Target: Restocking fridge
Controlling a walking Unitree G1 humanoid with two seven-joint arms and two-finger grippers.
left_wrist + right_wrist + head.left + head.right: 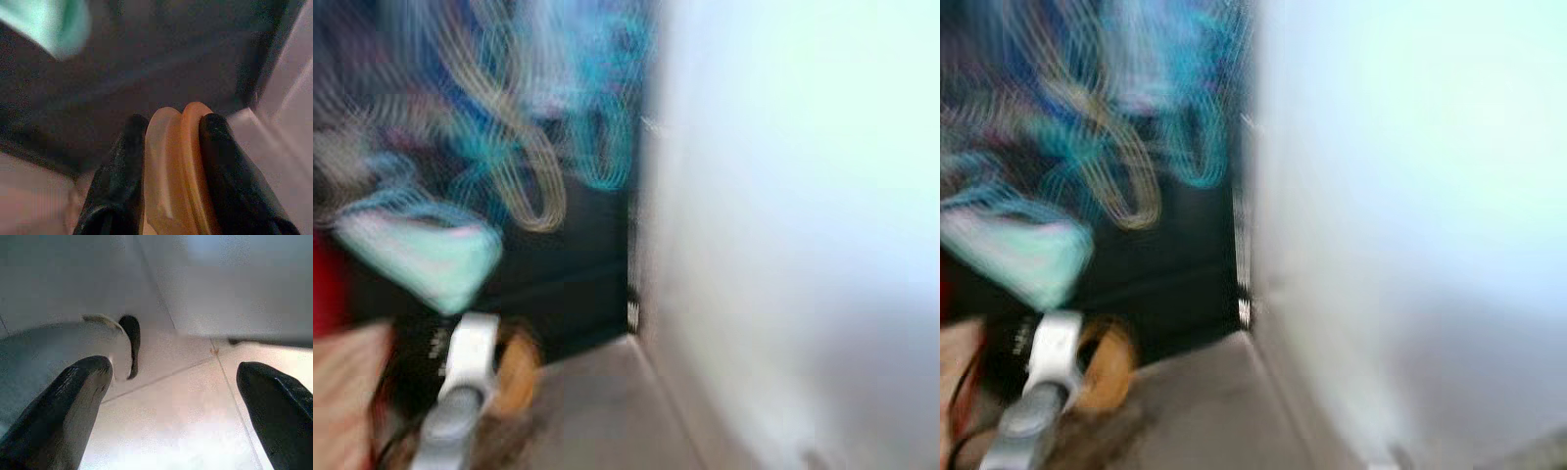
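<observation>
Left wrist view: left gripper [171,161] clamped on an orange disc [178,166]; fridge probably right; right gripper [171,406] spread.

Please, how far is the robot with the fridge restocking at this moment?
Done: nothing can be confirmed; the head views are blurred. In hand: the left gripper is shut on an orange item, too blurred to identify. The right gripper is open over a tiled floor. Left: the item is not yet placed; a white panel stands at the robot's right.
</observation>
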